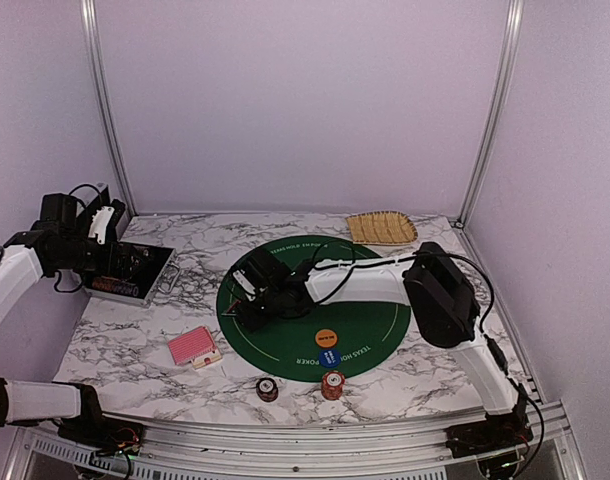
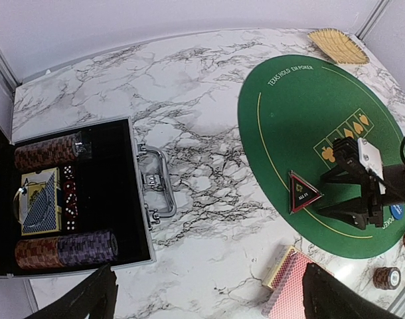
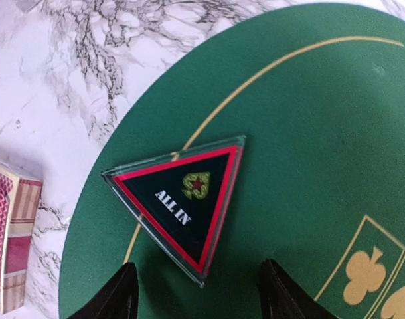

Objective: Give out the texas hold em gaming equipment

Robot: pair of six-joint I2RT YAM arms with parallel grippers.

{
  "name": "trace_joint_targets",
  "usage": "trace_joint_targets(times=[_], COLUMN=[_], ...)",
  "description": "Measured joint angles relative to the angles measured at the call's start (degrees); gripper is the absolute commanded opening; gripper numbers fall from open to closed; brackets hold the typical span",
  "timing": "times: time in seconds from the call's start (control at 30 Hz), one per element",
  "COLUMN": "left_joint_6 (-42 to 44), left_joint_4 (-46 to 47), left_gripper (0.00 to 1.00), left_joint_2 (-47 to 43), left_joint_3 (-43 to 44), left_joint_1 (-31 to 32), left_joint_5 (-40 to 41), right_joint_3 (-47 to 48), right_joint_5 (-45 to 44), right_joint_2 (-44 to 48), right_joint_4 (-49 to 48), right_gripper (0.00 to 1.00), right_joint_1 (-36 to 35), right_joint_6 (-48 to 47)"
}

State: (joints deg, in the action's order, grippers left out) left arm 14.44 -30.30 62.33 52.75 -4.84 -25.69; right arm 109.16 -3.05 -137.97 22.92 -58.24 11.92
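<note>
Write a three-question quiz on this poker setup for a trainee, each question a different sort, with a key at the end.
1. True or false: the right gripper is shut on the ALL IN triangle marker that lies on the green felt mat.
2. The two chip stacks outside the case stand: A) at the mat's centre; B) on the marble table, just off the mat's near edge; C) on the mat's far edge.
3. Fill in: on the mat, the orange button lies beside a ____ button.

Key: 1 false, it is open and the marker lies flat on the mat; 2 B; 3 blue button.
</note>
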Motion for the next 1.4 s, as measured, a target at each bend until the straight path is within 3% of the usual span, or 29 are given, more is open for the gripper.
trace_joint_targets(times=[0.13, 0.4, 0.6, 0.77, 1.13, 1.4], left_joint_6=[0.0, 0.07, 0.15, 0.17, 0.55, 0.87], left_joint_4=[-0.11, -1.33, -1.46, -1.73, -1.92, -2.1], left_gripper=[0.99, 0.99, 0.99, 0.99, 0.99, 0.99], left_joint_2=[0.0, 0.0, 0.0, 0.0, -0.02, -0.02], left_joint_3=[0.0, 0.0, 0.0, 0.0, 0.0, 0.0], left_joint_1=[0.0, 0.0, 0.0, 0.02, 0.0, 0.02], left_joint_5=[-0.33, -1.05, -1.44, -1.66, -2.27, -2.36], right_joint_3=[-7.61, -24.13, -34.77, -40.37, -42.77, -44.28], right_joint_5=[-0.83, -4.76, -5.79, -6.12, -6.45, -5.05], right_joint_2=[6.45, 24.13, 29.42, 30.58, 31.39, 31.58], right_joint_4=[0.59, 1.6, 2.82, 3.76, 2.75, 0.81], right_gripper=[0.85, 0.92, 0.93, 0.92, 0.86, 0.76], right_joint_1=[0.17, 0.76, 0.94, 0.94, 1.07, 2.84], right_joint_6=[0.83, 5.53, 10.69, 13.88, 16.83, 17.25])
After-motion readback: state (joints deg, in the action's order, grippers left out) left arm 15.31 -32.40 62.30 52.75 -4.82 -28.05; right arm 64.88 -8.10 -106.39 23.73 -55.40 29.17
